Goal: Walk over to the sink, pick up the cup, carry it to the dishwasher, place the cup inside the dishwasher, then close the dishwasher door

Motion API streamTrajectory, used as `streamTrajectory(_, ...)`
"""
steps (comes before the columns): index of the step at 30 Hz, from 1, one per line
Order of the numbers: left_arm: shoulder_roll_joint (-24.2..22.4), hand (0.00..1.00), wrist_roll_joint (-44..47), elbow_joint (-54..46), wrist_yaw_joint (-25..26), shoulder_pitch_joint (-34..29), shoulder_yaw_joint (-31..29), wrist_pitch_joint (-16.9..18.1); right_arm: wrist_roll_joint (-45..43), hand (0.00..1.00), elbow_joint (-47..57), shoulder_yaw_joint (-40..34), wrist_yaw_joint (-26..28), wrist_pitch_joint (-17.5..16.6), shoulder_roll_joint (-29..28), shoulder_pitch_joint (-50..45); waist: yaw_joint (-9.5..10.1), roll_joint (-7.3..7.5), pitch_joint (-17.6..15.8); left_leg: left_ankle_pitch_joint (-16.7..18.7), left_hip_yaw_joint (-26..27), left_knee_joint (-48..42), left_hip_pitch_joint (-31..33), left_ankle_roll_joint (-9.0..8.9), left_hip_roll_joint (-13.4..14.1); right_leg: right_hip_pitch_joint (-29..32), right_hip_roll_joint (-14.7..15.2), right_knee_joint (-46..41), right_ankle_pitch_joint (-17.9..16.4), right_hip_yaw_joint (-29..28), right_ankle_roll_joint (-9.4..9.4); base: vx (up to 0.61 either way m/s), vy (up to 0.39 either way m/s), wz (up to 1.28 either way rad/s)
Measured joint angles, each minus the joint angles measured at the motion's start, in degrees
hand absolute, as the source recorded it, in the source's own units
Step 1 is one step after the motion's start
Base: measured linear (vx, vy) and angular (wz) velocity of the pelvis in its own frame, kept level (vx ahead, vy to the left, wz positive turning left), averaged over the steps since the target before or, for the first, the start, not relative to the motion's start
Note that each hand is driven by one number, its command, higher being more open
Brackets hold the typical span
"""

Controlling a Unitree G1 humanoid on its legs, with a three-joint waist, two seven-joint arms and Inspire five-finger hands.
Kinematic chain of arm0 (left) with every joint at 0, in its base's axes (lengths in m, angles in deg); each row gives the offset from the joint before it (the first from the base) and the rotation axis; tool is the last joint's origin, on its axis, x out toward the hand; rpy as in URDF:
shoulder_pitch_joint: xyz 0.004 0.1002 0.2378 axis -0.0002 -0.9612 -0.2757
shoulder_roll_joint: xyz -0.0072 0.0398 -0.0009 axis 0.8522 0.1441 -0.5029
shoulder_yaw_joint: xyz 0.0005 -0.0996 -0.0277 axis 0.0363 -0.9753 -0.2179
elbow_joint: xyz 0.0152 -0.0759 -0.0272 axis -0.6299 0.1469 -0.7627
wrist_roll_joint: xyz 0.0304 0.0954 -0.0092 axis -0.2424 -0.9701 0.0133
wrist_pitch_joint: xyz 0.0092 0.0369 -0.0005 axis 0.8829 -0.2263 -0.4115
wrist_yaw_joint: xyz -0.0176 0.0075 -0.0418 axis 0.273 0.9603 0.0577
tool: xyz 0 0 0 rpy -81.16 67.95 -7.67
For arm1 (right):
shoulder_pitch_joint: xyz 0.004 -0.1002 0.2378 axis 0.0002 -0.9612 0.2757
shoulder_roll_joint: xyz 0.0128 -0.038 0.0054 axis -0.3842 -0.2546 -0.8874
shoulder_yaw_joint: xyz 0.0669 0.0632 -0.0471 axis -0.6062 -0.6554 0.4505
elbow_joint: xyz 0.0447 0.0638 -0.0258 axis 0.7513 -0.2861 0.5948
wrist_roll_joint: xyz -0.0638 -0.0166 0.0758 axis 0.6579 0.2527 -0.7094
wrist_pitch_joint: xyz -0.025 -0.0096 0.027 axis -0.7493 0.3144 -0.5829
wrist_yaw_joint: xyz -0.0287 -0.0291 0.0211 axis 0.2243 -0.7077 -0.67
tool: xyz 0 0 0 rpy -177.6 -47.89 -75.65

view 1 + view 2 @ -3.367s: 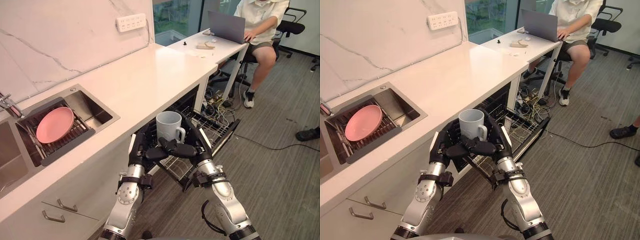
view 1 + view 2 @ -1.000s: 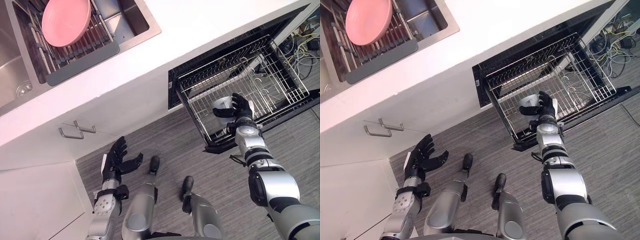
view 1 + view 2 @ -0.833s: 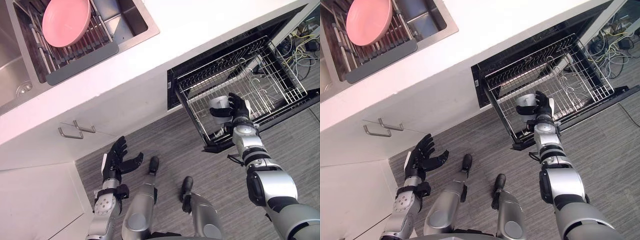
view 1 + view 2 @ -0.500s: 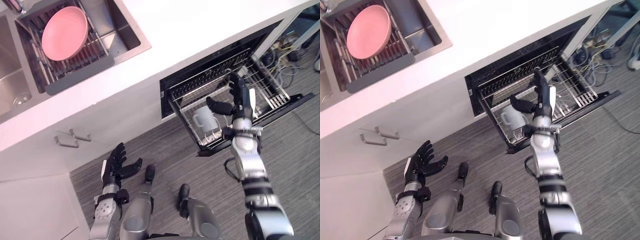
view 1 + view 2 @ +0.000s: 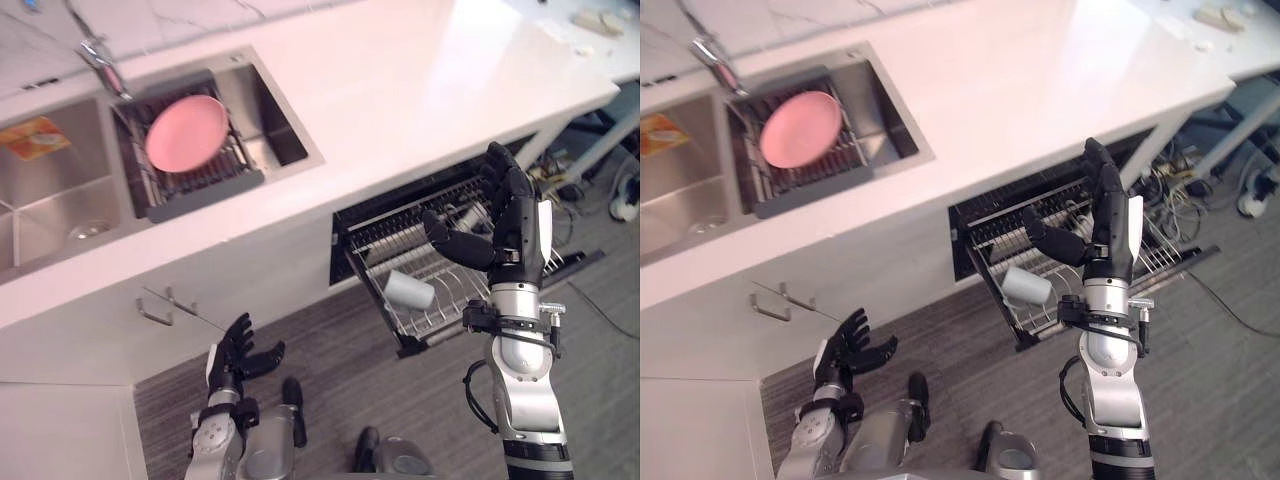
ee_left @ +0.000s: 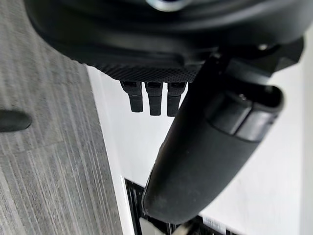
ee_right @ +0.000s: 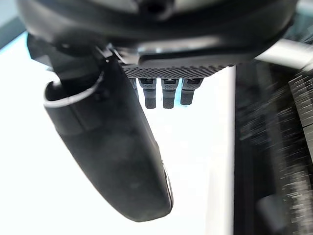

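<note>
I see left hand low above the floor, fingers spread, empty | right hand raised over dishwasher rack, fingers straight, holding nothing | cup lies on its side in the rack, apart from that hand | beyond: counter, pink plate in sink

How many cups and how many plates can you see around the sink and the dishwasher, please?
Cups: 1, the grey cup lying on its side in the dishwasher rack.
Plates: 1, the pink plate on the drainer in the sink.
Total: 2.
</note>
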State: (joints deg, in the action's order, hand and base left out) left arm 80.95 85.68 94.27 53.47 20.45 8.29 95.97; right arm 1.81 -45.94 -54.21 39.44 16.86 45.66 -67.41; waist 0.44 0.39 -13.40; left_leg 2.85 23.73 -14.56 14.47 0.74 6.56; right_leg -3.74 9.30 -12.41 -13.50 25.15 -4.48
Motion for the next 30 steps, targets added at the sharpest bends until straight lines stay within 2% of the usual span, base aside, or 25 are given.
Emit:
streamTrajectory(2,0.41,0.90,-0.53,0.01,0.06,-0.30,0.50,0.00,0.09,0.90,-0.04,1.02,0.24,0.00,0.90,1.63,0.62,0.00,0.62,0.95,-0.86,-0.95,0.83,1.75,-2.11,-0.89,1.72,0.53,-0.02,1.96,-1.63,0.13,0.159,0.53)
streamTrajectory(4,0.53,0.90,-0.54,0.31,0.02,-0.69,0.98,0.00,0.47,0.90,-0.44,1.76,0.32,0.00,0.91,2.34,0.82,0.45,1.08,4.42,-2.84,-3.54,0.66,3.07,-4.85,-3.19,4.43,-1.02,-1.42,4.80,-3.67,0.17,0.182,0.61)
streamTrajectory(5,0.38,0.90,-0.58,0.37,-0.01,-0.93,1.02,-0.01,0.67,0.90,-0.93,2.08,0.34,0.00,1.10,2.74,1.02,0.53,1.21,5.15,-2.97,-3.86,0.15,3.44,-5.52,-3.29,5.45,-2.83,-1.82,4.96,-3.81,0.23,0.213,0.43)
streamTrajectory(6,0.42,0.90,-0.97,1.04,-0.04,-1.81,1.47,-0.04,1.24,0.90,-3.76,3.18,0.68,0.04,1.84,4.43,1.15,0.45,1.55,6.24,-3.38,-3.06,-2.33,4.22,-7.24,-1.83,8.72,-11.85,-2.04,4.70,-3.21,0.17,0.150,0.26)
streamTrajectory(7,0.73,0.90,-1.51,1.60,-0.10,-1.98,1.92,-0.04,1.30,0.90,-4.72,3.35,0.82,0.05,2.17,4.68,1.19,0.53,2.01,6.26,-3.91,-2.54,-3.29,4.24,-8.17,-0.67,10.45,-16.65,-1.78,4.32,-2.01,0.27,0.220,0.47)
streamTrajectory(8,1.26,0.90,-2.31,2.60,-0.19,-2.14,2.48,-0.22,2.23,0.90,-6.95,3.74,0.83,0.13,2.94,5.46,0.50,0.62,2.88,6.78,-5.81,-1.48,-5.47,5.11,-9.71,3.22,12.93,-26.87,-0.04,0.51,2.27,0.20,0.129,0.54)
streamTrajectory(9,1.65,0.90,-2.63,2.81,-0.14,-2.30,2.93,-0.28,2.90,0.90,-8.09,4.16,0.86,0.22,3.35,5.98,0.00,0.60,3.33,6.85,-6.56,-1.15,-6.22,5.42,-10.01,5.11,12.66,-30.54,-0.77,-2.66,2.70,0.33,0.168,0.69)
streamTrajectory(10,2.59,0.90,-2.85,2.84,-0.12,-2.59,3.52,-0.30,3.98,0.90,-9.44,4.65,1.09,0.29,4.05,6.42,-0.24,0.68,4.07,6.66,-8.06,0.07,-8.02,5.97,-10.50,8.00,11.01,-33.63,-2.67,-7.40,1.98,0.31,0.086,0.68)
streamTrajectory(12,3.23,0.90,-2.87,2.82,-0.13,-2.43,3.87,-0.27,5.29,0.90,-10.80,5.58,1.25,0.24,5.61,7.32,-0.65,0.64,4.37,6.20,-10.53,1.60,-10.51,6.27,-10.96,10.91,7.63,-30.96,-4.71,-12.21,1.75,0.31,0.048,0.73)
streamTrajectory(13,3.73,0.90,-2.88,2.82,-0.12,-2.11,4.23,-0.25,5.64,0.90,-11.65,5.68,1.52,0.24,7.04,8.02,-1.21,0.56,4.53,6.19,-12.84,1.92,-11.14,6.27,-11.07,12.92,4.98,-26.73,-5.49,-15.06,1.47,0.26,-0.016,0.95)
streamTrajectory(14,4.06,0.90,-2.99,2.84,-0.27,-1.25,4.49,-0.25,5.67,0.90,-12.47,5.69,1.54,0.24,8.73,8.44,-1.75,0.49,4.58,6.19,-15.28,1.97,-11.32,6.10,-11.07,15.28,2.21,-23.17,-5.57,-18.62,1.46,0.24,-0.039,1.03)
streamTrajectory(15,4.08,0.90,-3.32,2.89,-0.38,-1.02,4.58,-0.25,5.69,0.90,-13.05,5.69,1.58,0.24,9.59,8.53,-1.93,0.49,4.58,6.15,-16.23,1.96,-11.46,5.78,-11.04,16.35,0.88,-21.47,-5.51,-20.72,1.37,0.21,-0.076,1.05)
streamTrajectory(16,4.37,0.90,-3.91,3.24,-0.70,-1.07,5.16,-0.24,5.97,0.90,-14.11,5.69,1.94,0.40,10.95,8.51,-2.24,0.57,4.61,6.45,-17.41,1.58,-12.08,4.71,-11.02,17.04,-0.97,-16.17,-3.86,-24.31,-0.04,0.19,-0.091,0.99)
streamTrajectory(17,5.17,0.90,-4.32,4.12,-1.29,-1.64,6.01,-0.17,7.12,0.90,-15.04,5.70,2.24,0.52,11.49,8.50,-2.68,1.49,5.15,7.43,-17.18,0.93,-13.06,3.14,-11.83,16.33,-0.85,-9.22,5.26,-25.80,-0.08,0.23,-0.125,1.01)
streamTrajectory(18,4.97,0.90,-4.86,5.28,-1.52,-1.66,6.27,-0.20,7.48,0.90,-15.63,5.70,2.28,0.49,11.93,8.44,-3.10,1.23,5.52,8.18,-17.19,0.62,-13.60,2.45,-11.82,16.05,-0.69,-9.92,7.14,-26.06,-1.73,0.24,-0.133,0.75)
streamTrajectory(19,3.84,0.90,-5.07,6.63,-1.64,-2.34,6.61,-0.37,7.90,0.90,-16.98,5.96,2.47,0.61,12.81,8.46,-2.80,-0.29,6.93,8.43,-17.26,0.63,-13.71,1.91,-10.39,14.96,-1.44,-8.42,7.50,-25.15,-1.38,0.20,-0.118,0.26)
streamTrajectory(20,3.21,0.90,-5.28,6.47,-1.77,-3.58,6.53,-0.05,8.07,0.90,-17.27,6.64,2.76,0.61,14.11,8.55,-1.67,-1.54,7.83,8.66,-17.28,1.19,-13.66,1.60,-9.09,13.56,-2.81,-5.10,8.18,-24.93,-0.73,0.20,-0.113,-0.05)
streamTrajectory(21,3.11,0.90,-6.01,6.48,-1.87,-4.11,6.50,-0.03,8.40,0.90,-17.30,6.82,3.18,0.61,14.80,8.56,-1.23,-2.19,8.24,8.66,-17.35,2.20,-13.68,1.60,-8.25,13.17,-3.78,-3.26,9.12,-24.83,-0.31,0.14,-0.087,-0.20)
streamTrajectory(24,3.12,0.90,-6.16,6.60,-2.49,-5.28,6.37,-0.09,9.17,0.90,-19.18,7.47,4.21,0.64,16.50,8.97,-1.36,-2.38,8.37,8.18,-17.47,4.75,-14.99,0.92,-6.85,11.50,-5.30,-0.01,10.91,-24.23,0.36,0.14,-0.090,-0.04)
streamTrajectory(27,2.84,0.90,-6.21,6.62,-2.93,-6.39,6.49,-0.09,9.47,0.90,-21.42,9.38,5.33,0.94,19.89,9.03,-1.56,-2.37,8.39,7.62,-18.43,6.26,-17.78,0.11,-6.87,7.70,-5.28,2.82,11.57,-23.47,0.26,0.07,-0.014,0.10)
streamTrajectory(30,2.90,0.90,-7.00,6.62,-3.29,-6.36,6.45,-0.08,9.59,0.90,-22.47,10.93,6.26,0.94,21.18,10.46,-1.59,-2.36,8.39,7.17,-18.90,6.87,-17.86,-0.09,-7.00,5.84,-5.23,6.82,13.90,-22.96,0.01,0.00,0.031,0.09)
